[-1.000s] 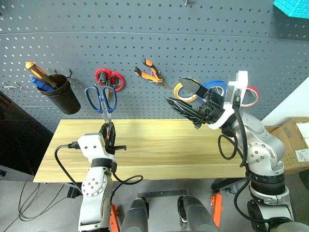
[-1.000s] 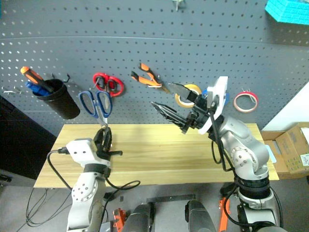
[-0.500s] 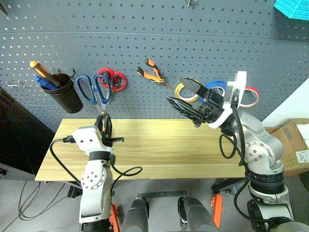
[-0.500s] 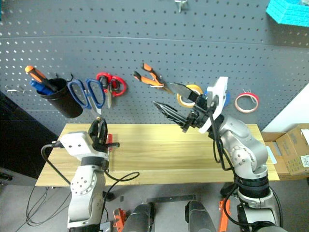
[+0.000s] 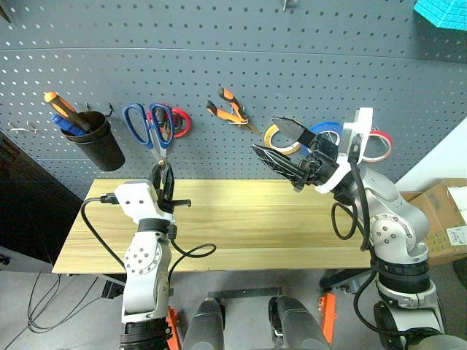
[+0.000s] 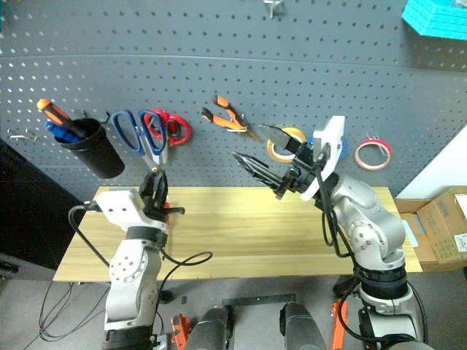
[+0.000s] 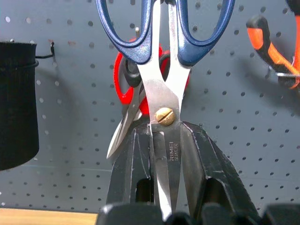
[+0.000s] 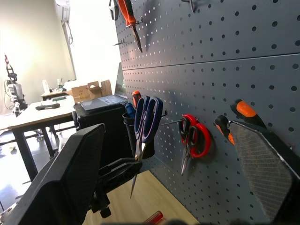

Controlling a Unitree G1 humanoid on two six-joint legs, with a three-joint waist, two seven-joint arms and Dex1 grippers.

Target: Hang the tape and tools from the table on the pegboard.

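I have the blue scissors [image 5: 149, 125] clamped by the blades in the left gripper [image 5: 162, 179], handles up against the pegboard [image 5: 306, 65], just beside the red scissors [image 5: 177, 122]; this looks like the hanging step; next I need a handle loop threaded over a hook, then to let go; the right gripper [image 5: 281, 142] hangs with jaws wide apart, empty, before the yellow roll [image 5: 276, 136]; the table [image 5: 248, 219] lies below

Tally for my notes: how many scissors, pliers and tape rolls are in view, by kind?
Scissors: 2, blue scissors and red scissors
Pliers: 2
Tape rolls: 3, yellow roll, blue roll, red tape
Total: 7
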